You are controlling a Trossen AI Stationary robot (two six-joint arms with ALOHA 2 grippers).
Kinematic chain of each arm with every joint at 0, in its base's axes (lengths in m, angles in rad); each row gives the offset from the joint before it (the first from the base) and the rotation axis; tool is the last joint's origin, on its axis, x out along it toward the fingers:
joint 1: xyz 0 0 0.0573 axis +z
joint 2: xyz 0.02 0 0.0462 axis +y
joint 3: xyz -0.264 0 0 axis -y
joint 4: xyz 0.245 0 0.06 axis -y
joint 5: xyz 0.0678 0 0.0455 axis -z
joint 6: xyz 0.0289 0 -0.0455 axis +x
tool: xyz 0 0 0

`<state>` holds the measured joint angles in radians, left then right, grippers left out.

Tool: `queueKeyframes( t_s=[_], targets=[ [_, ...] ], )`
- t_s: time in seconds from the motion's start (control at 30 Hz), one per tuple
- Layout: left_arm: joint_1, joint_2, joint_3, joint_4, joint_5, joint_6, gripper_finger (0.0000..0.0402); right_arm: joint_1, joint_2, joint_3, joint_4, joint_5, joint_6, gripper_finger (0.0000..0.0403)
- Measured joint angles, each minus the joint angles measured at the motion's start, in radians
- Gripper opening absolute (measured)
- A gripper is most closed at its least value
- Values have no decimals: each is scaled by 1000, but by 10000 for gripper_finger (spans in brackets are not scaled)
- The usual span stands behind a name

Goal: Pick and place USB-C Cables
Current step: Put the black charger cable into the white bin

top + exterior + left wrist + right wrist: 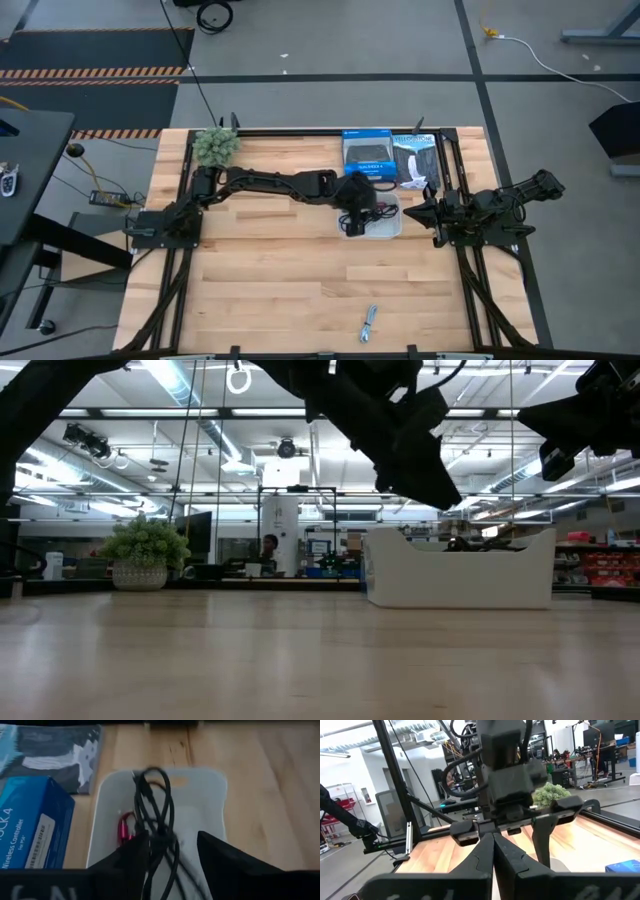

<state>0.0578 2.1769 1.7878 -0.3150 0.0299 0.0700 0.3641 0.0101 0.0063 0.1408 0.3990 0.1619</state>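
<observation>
My left gripper (pixel 355 222) hangs over the white tray (pixel 388 228) at the table's right middle, fingers pointing down and open (pixel 170 840). A black USB-C cable bundle (pixel 160 810) runs between the fingers and lies lengthwise in the tray (pixel 107 795), its looped end near the tray's rim. A red cable (pixel 123 829) lies in the tray beside it. A grey-silver cable (pixel 368 323) lies on the table near the front edge. No white cable shows clearly. My right gripper (pixel 410 212) waits shut just right of the tray (pixel 493 845). My left gripper stands open around the black cable bundle, coming from above. The bundle lies close against the inner side of one finger (pixel 142 847) and clear of the other. I cannot tell whether the finger touches it. The bundle rests in the tray.
A blue retail box (pixel 366 152) and a black one (pixel 415 158) lie just beyond the tray. A fuzzy green clump (pixel 215 147) sits at the far left corner. Bare wood spreads across the table's near half. A person (pixel 268 547) shows far off in the room.
</observation>
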Motion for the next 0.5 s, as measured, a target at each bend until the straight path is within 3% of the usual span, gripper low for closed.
queueKeyframes(
  t_s=[0.23,0.5],
  targets=[
    [-6,41,1,82,-1,-28,142,0,0,0,0,0,0,14],
    [2,108,-1,67,-59,-26,104,0,4,0,4,-3,0,14]
  ],
)
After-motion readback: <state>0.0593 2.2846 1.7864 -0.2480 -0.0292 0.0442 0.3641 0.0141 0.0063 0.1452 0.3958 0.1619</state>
